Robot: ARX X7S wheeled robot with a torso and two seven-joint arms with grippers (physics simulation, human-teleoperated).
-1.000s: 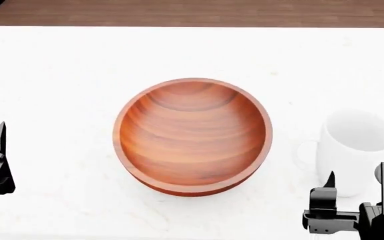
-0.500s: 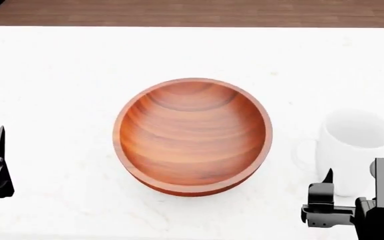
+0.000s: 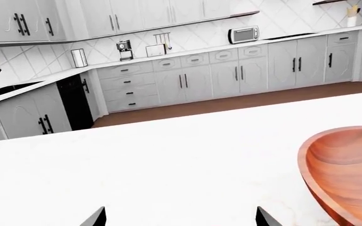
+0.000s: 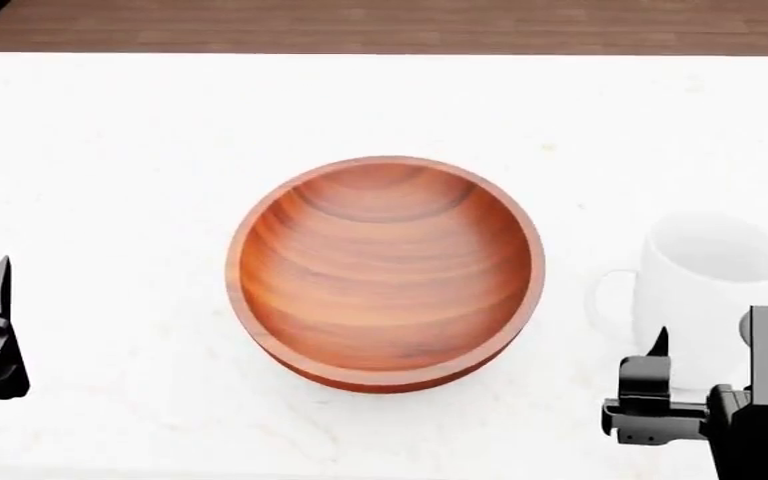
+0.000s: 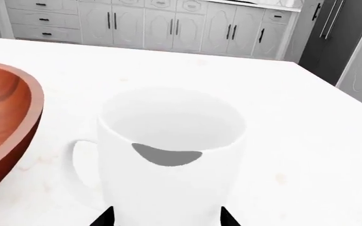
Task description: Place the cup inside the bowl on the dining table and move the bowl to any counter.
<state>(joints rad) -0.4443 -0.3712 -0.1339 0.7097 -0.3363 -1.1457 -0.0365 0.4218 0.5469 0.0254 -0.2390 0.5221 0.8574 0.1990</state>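
Cup: glossy ceramic, stiff, likely slippery and breakable; upright on the white counter beside the bowl, apart from it, handle toward the bowl. Best gripped across the body.

Right tool: partly closed, tips gripping the cup's sides near its base. Left tool: wide, empty.

Both wrist views show kitchen cabinets.

Grained wooden bowl; glossy white ceramic cup.
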